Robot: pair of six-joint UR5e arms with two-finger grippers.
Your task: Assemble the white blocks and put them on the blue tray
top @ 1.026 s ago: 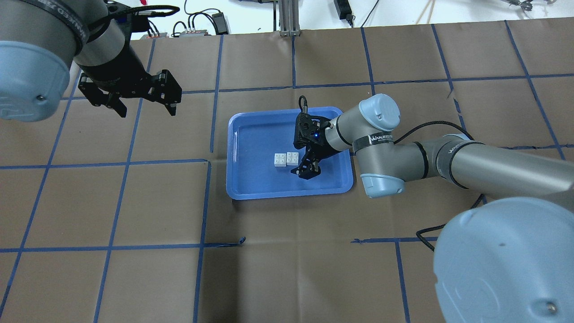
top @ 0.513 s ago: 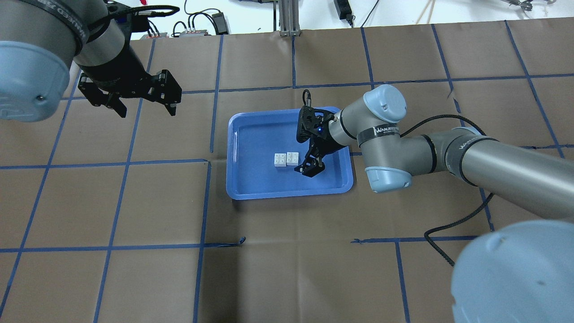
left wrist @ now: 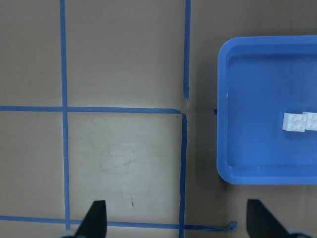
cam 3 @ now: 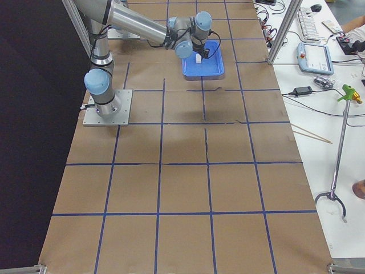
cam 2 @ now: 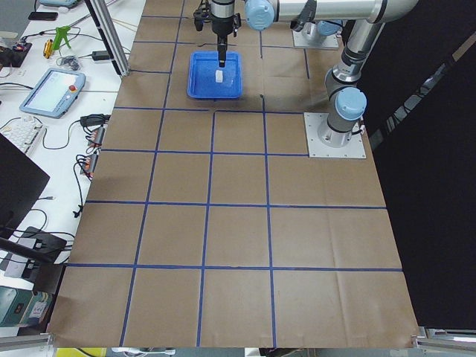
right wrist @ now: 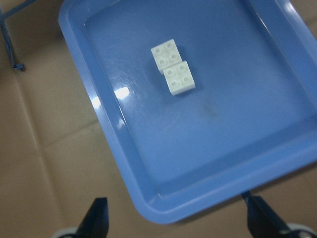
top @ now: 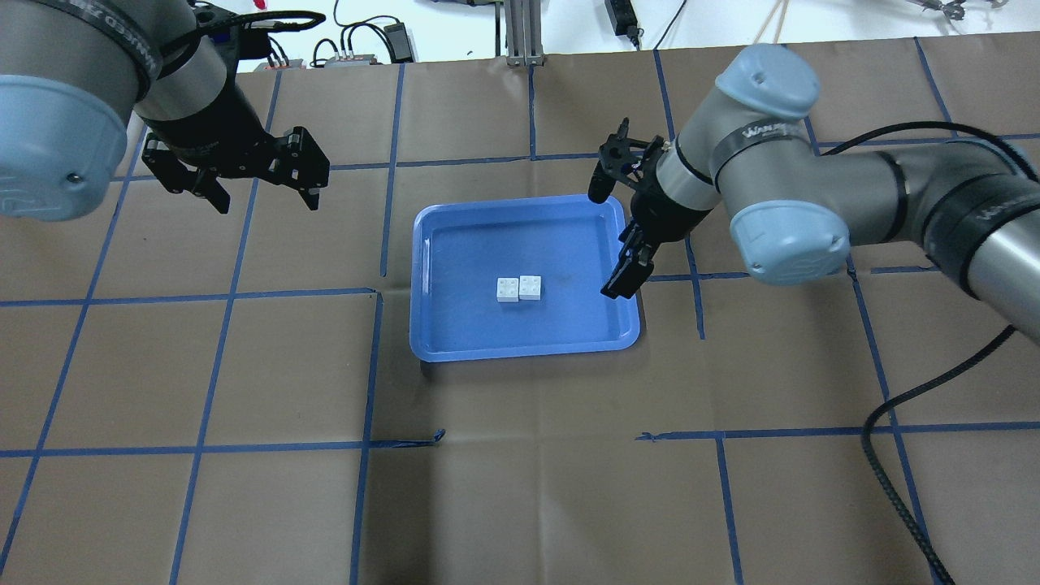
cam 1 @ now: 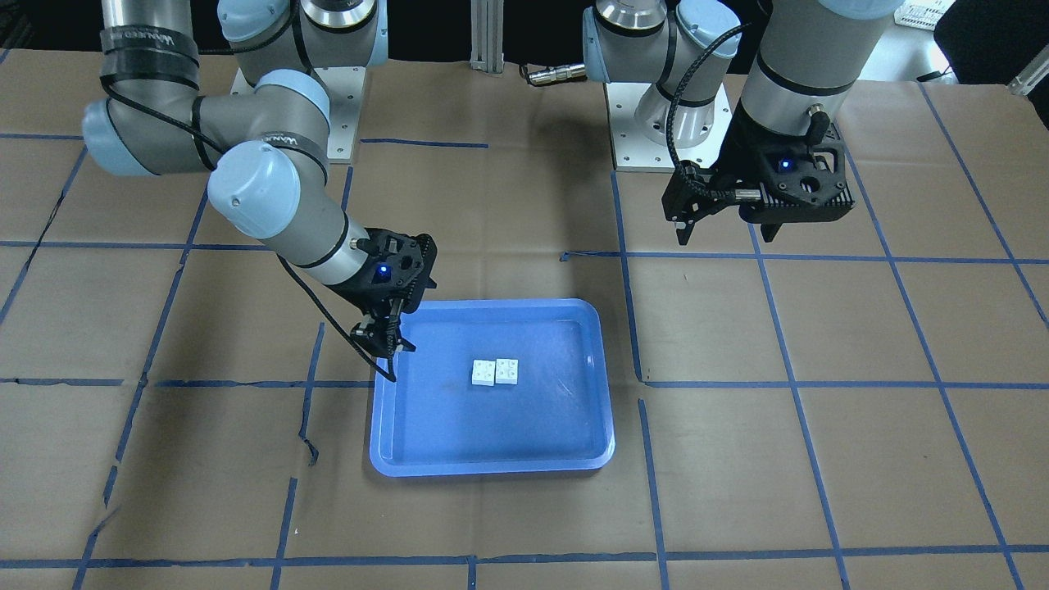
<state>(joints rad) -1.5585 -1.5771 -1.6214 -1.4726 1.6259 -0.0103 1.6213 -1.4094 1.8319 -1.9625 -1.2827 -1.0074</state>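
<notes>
- The white blocks (top: 519,288) lie about the middle of the blue tray (top: 455,244), studs up, with four studs showing on each.
- They sit side by side and touching, not stacked. One is set a little off from the other, so their edges do not quite line up.
- As a pair, their long axis runs across my overhead view from left to right, close to parallel with the tray's long sides and only slightly skewed.
- I cannot tell from any view whether the two are locked together or only pressed against each other.
- The tray lies flat on the brown papered surface (top: 520,487), its long sides running along the blue tape grid lines from left to right.
- The right gripper (cam 1: 381,344) hangs over the tray's edge on the robot's right, apart from the blocks. Its wrist camera shows both fingertips spread wide with nothing between them.
- The left gripper (top: 266,199) hangs over bare surface well to the left of the tray, also spread wide and empty.
- Black bands on the right arm carry white lettering. I can make out a word starting "WAN", but the rest is too small to read.
</notes>
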